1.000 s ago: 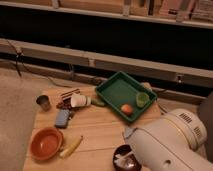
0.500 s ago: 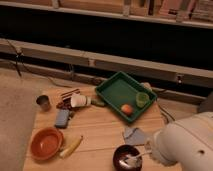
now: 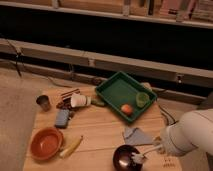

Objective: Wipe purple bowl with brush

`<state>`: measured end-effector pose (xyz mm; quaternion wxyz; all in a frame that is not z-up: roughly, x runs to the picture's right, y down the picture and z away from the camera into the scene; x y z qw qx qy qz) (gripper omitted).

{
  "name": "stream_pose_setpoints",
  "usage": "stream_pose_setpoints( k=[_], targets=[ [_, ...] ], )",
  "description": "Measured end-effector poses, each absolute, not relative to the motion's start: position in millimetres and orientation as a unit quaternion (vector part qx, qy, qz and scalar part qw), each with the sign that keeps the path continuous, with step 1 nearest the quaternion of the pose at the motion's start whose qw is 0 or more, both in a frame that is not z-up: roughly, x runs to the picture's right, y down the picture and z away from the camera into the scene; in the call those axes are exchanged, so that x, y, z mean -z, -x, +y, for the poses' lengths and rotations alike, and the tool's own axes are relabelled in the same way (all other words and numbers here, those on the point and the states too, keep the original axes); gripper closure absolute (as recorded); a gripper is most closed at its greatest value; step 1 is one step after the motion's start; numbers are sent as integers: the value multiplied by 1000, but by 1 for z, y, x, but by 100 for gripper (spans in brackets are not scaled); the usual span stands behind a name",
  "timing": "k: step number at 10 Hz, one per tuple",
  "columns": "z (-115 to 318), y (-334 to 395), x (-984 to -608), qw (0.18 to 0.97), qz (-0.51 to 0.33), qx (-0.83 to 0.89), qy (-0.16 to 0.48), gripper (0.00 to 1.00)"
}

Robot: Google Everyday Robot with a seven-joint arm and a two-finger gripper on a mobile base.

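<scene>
1. While the white arm enters the camera view from the right edge, most of it is cut off there. Only its rounded forearm and wrist show, over the near right corner of the wooden surface.
2. At the end of the arm, the gripper sits just right of the purple bowl. Its fingers are small and partly lost against the pale wrist, but they appear pinched on the handle of the brush.
3. The brush slants down and to the left from the gripper. Its white head lies inside the bowl near the right rim; whether it touches the glossy inside cannot be told.
4. The purple bowl stands at the near edge of the surface, and its nearest rim meets the bottom of the frame.
5. A crumpled grey cloth lies just behind the bowl.
6. Further back, a green tray holds an orange fruit and a green cup.
7. At the near left are an orange bowl and a yellow banana, well apart from the purple bowl.
8. Behind them are a blue-grey block, a metal cup and a white cup on its side. The dark things beside the white cup are too blurred to name.
</scene>
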<state>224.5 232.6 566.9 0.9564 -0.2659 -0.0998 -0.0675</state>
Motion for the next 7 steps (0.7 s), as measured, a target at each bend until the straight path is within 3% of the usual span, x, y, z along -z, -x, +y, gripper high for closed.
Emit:
stream_pose_setpoints(
  k=[5,7],
  targets=[
    [237,-225,-593,947,-124,67,289,100],
    [220,-215,-614,942,-128,80,299,100]
  ],
)
